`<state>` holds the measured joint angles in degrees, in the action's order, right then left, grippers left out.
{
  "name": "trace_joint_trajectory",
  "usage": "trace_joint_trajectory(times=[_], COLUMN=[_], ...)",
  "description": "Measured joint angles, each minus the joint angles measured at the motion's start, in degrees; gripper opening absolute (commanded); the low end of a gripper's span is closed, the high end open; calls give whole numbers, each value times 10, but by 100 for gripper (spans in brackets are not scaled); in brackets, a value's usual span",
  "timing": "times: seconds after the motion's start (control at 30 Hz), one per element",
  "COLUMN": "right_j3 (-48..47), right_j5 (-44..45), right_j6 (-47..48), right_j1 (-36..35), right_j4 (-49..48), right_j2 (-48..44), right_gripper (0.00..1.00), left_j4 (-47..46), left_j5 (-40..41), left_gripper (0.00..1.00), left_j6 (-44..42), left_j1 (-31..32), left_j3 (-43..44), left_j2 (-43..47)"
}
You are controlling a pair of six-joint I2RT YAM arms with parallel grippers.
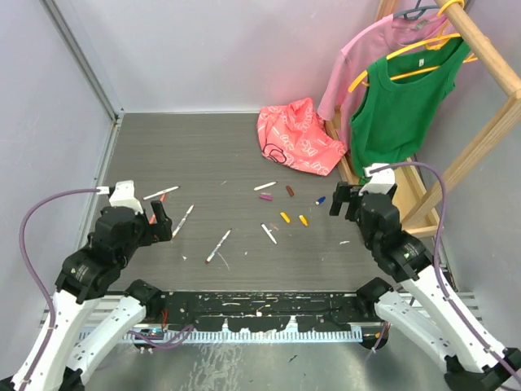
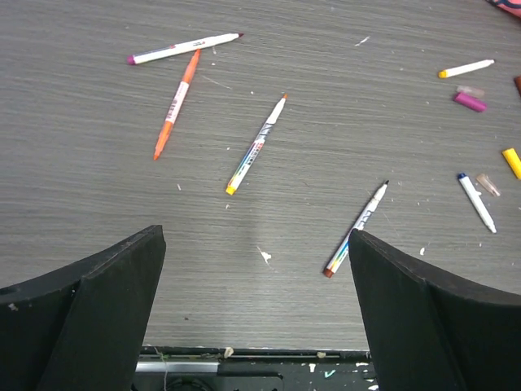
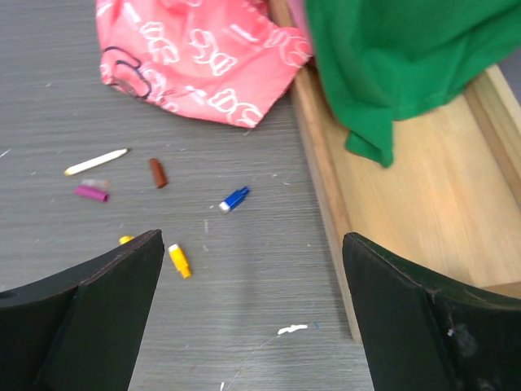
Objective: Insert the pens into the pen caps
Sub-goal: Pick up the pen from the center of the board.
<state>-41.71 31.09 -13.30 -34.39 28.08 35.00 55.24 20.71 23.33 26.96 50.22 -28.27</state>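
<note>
A finger (image 3: 89,318) of my right gripper (image 3: 252,240) hides most of one yellow cap (image 3: 126,239). In my left wrist view the picture's right edge cuts off the dark red cap (image 2: 518,83). Two pale bits (image 2: 488,184) lying beside the caps are too faint to name.

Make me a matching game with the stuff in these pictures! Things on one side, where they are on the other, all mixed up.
Things:
1. blue cap
2. pink-red bag
3. green top
4. orange pen

Places:
A. hanging on a yellow hanger
B. lying with one end near a purple-ended pen
C. crumpled far back, beside the wooden rack
D. the small thing lying nearest the rack's base

Pairs: 1-D, 2-C, 3-A, 4-B
</note>
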Motion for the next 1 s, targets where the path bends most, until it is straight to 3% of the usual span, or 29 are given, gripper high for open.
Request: trace_joint_trajectory(times=[0.23,0.43,1.0], right_j3=[-36,-70,-106], right_j5=[-110,-192,-358], right_j6=[0,-2,-19], right_j1=[169,250,300], right_j4=[9,11,75], right_j2=[38,68,145], right_gripper=[99,99,99], left_j4=[4,4,13], left_j5=[-40,-73,-110], left_gripper=[97,98,98], left_j6=[0,0,-17], left_j1=[-71,-108,-132], left_j3=[30,44,94], left_j2=[-61,-97,-212])
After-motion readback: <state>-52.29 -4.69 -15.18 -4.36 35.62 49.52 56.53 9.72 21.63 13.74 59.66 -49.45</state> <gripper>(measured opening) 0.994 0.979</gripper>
